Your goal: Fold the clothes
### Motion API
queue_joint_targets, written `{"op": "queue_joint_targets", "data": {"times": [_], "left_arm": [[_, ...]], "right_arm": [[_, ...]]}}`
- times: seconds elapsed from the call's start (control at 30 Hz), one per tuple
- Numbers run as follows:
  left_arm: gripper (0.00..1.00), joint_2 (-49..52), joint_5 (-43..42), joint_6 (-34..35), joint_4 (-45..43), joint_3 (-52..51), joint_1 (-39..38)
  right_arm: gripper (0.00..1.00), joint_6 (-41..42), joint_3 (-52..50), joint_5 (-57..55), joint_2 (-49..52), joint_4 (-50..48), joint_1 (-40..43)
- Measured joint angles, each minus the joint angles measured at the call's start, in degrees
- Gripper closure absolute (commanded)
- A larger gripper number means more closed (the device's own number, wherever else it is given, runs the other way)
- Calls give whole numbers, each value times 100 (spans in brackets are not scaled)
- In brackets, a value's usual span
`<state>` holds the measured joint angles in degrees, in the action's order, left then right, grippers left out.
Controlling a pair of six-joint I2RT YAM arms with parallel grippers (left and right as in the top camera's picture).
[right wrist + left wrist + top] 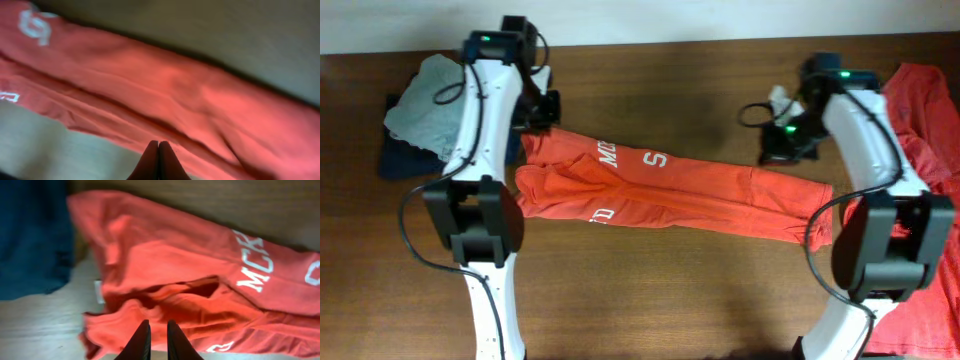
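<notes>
An orange-red T-shirt (700,185) with white lettering lies folded into a long narrow strip across the middle of the table. My left gripper (538,110) hovers over its left end. In the left wrist view the fingers (158,332) are only slightly apart and hold nothing, above the rumpled shirt (175,260). My right gripper (788,143) is near the strip's right end. In the right wrist view its fingertips (159,150) touch each other, empty, over the shirt's (180,90) near edge.
A second red shirt (920,110) lies at the table's right edge, under and behind the right arm. Grey cloth (420,100) on a navy garment (395,160) lies at the far left; the navy garment also shows in the left wrist view (30,235).
</notes>
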<state>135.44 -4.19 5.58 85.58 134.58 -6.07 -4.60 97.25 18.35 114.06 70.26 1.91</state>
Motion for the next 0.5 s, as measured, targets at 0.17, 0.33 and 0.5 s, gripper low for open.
{"op": "queue_joint_targets", "data": {"times": [0.17, 0.33, 0.5], "left_arm": [[87, 0, -37, 0, -269, -352, -304], [87, 0, -98, 0, -621, -625, -505], [87, 0, -387, 2, -848, -826, -595]], "right_arm": [[96, -149, 0, 46, 0, -404, -634], [96, -155, -2, 72, 79, -695, -1104], [96, -109, -2, 85, 437, -767, -1504]]}}
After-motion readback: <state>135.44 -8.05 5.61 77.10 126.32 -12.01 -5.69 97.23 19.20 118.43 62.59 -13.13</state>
